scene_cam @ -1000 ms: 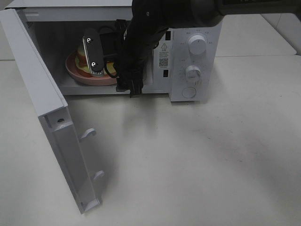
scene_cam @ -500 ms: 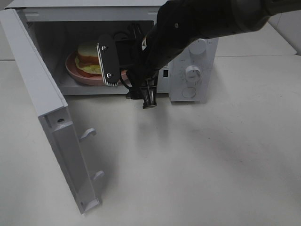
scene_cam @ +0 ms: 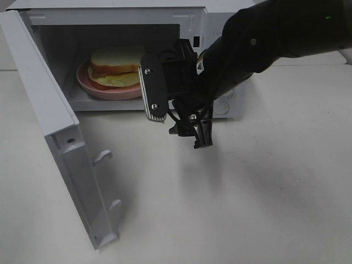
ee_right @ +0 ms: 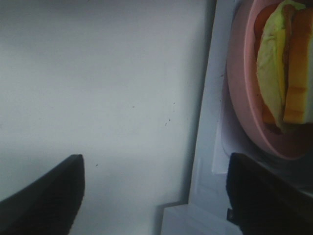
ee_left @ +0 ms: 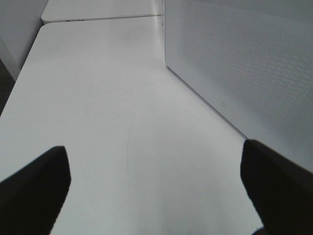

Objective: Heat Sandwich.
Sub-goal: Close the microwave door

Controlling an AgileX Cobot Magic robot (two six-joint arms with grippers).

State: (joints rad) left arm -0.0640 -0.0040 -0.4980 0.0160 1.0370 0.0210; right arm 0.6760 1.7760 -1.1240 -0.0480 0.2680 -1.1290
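right gripper (scene_cam: 179, 126): backed out of microwave (scene_cam: 110, 14) | sandwich (scene_cam: 116, 65): no longer hidden

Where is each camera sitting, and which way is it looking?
Exterior high: mounted up high, looking down on the table, the open microwave and the right arm with its open right gripper.
Left wrist: on the left wrist, looking along the table beside a dotted white wall; the open left gripper shows dark fingertips.
Right wrist: on the right wrist, looking down at the microwave's front edge; its fingertips show.
Shared: exterior high and right wrist both see the sandwich on its pink plate.
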